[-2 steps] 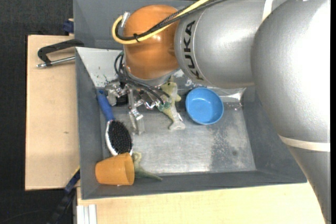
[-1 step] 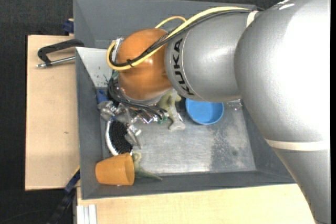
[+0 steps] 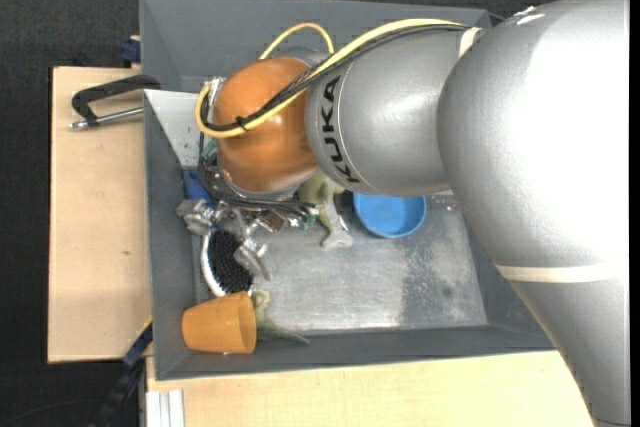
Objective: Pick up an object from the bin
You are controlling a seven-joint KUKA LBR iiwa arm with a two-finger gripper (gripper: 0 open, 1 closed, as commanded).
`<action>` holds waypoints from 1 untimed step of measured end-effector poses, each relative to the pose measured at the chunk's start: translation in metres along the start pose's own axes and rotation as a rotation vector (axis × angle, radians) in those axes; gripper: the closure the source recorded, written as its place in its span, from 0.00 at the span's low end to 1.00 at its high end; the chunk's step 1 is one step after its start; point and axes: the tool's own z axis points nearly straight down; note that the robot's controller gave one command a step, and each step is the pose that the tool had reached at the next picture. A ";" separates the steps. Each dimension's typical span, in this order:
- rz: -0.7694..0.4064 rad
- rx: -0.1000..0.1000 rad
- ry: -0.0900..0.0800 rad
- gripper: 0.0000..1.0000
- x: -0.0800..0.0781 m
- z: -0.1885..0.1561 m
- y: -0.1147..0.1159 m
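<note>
Three things crowd the bin's eight o'clock corner: gripper low over a black brush, orange cup just beyond. Clenched or released, I cannot tell; descending might jam brush against cup
</note>
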 end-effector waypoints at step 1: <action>0.000 0.004 -0.033 1.00 -0.010 -0.008 0.001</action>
